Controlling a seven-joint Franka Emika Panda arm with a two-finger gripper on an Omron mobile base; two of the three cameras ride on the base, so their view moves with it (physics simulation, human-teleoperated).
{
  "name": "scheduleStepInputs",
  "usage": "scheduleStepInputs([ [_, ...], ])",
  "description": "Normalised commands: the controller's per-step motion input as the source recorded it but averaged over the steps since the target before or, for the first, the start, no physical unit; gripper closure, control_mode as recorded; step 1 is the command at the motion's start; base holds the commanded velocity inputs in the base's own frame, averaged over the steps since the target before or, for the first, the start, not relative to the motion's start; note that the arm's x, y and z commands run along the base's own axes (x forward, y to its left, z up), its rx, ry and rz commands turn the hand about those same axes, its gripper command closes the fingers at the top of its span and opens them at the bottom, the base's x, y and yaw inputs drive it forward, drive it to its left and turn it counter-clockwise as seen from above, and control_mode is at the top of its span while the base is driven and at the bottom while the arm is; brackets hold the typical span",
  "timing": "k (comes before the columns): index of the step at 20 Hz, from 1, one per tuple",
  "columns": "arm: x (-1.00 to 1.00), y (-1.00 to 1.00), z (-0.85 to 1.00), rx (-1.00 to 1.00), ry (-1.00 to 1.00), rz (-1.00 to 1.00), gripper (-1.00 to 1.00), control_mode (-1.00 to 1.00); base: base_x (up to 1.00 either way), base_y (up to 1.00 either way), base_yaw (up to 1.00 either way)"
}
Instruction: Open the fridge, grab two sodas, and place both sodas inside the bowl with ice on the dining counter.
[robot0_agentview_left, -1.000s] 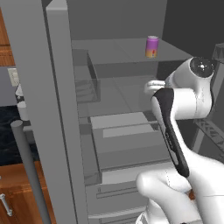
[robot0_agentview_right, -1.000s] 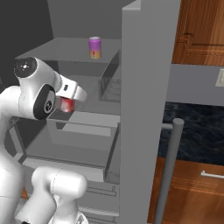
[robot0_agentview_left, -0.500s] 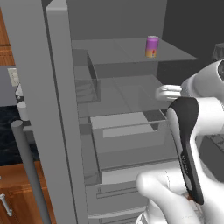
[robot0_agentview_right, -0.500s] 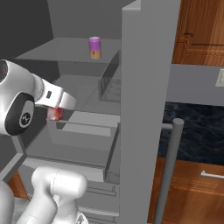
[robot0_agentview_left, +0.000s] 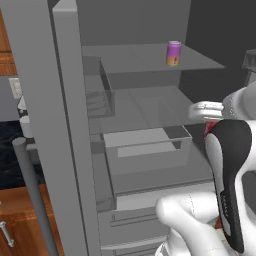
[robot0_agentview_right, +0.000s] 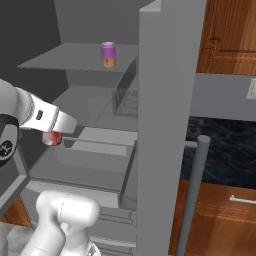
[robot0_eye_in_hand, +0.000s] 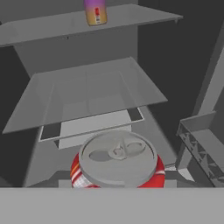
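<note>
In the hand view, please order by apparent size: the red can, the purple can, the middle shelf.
1. Middle shelf, widest.
2. Red can, enlarged because it sits right at the camera.
3. Purple can, far and cut by the frame; the real cans may match.

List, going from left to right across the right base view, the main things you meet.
Gripper with the red soda can → purple soda can on the upper shelf → open fridge door → bar handle → wood cabinet.

The open fridge (robot0_agentview_left: 65, 125) is being viewed from behind-left and behind-right; the purple can (robot0_agentview_left: 173, 53) is being shared. A red can (robot0_eye_in_hand: 117, 164) is being looked down on closely from the hand.
</note>
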Motion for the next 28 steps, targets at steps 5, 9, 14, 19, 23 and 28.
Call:
scheduleStepInputs([
  [5,0.00,0.00,0.00,0.00,0.00,0.00,1.00,1.00,-0.41,0.00,-0.06],
  [9,0.00,0.00,0.00,0.00,0.00,0.00,1.00,1.00,-0.85,0.14,-0.33],
  [14,0.00,0.00,0.00,0.00,0.00,0.00,1.00,1.00,-0.81,0.30,-0.46],
  [19,0.00,0.00,0.00,0.00,0.00,0.00,1.00,1.00,-0.82,0.33,-0.48],
  [23,0.00,0.00,0.00,0.00,0.00,0.00,1.00,1.00,-0.91,0.27,-0.48],
  [28,0.00,0.00,0.00,0.00,0.00,0.00,1.00,1.00,-0.95,0.22,-0.50],
])
